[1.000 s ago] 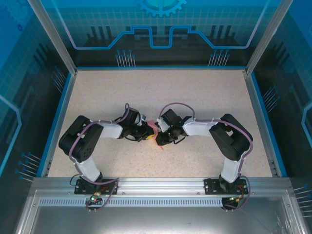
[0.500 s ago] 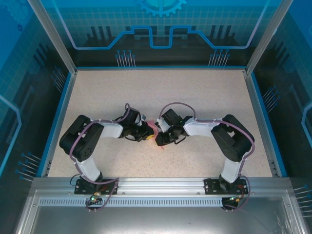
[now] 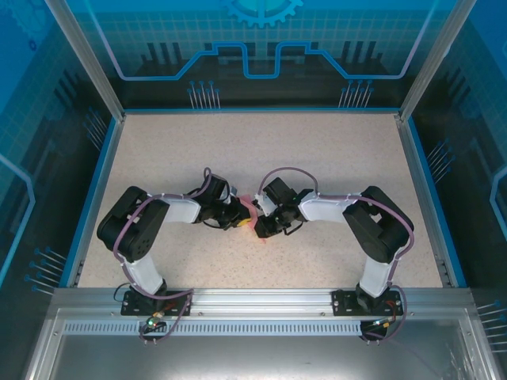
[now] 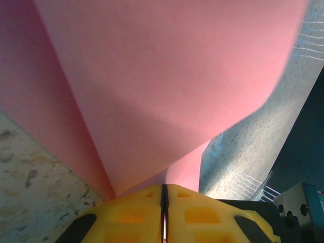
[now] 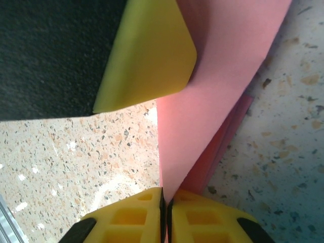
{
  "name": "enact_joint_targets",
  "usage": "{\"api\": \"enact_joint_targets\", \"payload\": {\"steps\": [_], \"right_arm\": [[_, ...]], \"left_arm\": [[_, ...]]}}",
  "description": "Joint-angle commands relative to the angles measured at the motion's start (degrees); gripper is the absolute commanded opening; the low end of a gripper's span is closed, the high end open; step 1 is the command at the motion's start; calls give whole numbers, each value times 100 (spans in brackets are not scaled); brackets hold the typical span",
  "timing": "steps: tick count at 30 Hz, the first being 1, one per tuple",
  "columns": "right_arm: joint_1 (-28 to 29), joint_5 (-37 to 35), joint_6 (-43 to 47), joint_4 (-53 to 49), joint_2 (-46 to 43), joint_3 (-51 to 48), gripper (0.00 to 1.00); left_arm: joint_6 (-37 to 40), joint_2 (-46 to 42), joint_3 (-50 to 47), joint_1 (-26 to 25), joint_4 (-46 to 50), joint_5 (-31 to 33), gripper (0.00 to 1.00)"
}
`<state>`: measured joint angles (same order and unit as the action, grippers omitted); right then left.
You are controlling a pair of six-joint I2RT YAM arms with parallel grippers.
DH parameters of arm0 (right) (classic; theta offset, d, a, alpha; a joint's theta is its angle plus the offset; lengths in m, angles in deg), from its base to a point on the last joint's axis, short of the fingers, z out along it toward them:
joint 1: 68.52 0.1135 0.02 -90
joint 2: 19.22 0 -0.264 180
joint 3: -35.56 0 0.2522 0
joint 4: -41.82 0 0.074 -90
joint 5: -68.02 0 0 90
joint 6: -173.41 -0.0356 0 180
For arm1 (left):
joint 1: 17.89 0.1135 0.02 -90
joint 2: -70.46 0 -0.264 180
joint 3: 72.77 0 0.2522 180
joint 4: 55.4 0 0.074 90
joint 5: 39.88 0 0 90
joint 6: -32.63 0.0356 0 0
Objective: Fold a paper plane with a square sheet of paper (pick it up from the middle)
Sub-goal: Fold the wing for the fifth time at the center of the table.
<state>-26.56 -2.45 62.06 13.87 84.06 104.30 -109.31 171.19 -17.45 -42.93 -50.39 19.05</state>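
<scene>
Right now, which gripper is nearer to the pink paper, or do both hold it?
Neither: both hold it. The left gripper is shut on the paper from the left, the right gripper from the right.

Speckled beige tabletop (image 3: 261,150) (blue-rimmed) inside a blue-panelled enclosure (image 3: 261,47).
</scene>
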Motion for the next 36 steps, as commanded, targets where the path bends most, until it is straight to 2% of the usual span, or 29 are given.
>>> {"api": "enact_joint_targets", "payload": {"steps": [1, 7, 16, 26, 32, 36], "right_arm": [[-19, -46, 25, -303, 23, -38, 13], [-37, 193, -25, -250, -282, -135, 18], [-87, 242, -55, -313, -431, -247, 18], [-89, 165, -101, -390, -13, -190, 13], [-86, 166, -116, -468, 70, -117, 14], [-106, 139, -122, -489, -190, -123, 17]], "left_arm": [[138, 149, 121, -35, 231, 171, 11], [144, 171, 118, -34, 261, 190, 12], [156, 165, 99, -34, 260, 193, 11], [148, 160, 107, -32, 249, 204, 11], [149, 176, 107, -31, 278, 223, 11], [175, 195, 135, -36, 347, 244, 11]]}}
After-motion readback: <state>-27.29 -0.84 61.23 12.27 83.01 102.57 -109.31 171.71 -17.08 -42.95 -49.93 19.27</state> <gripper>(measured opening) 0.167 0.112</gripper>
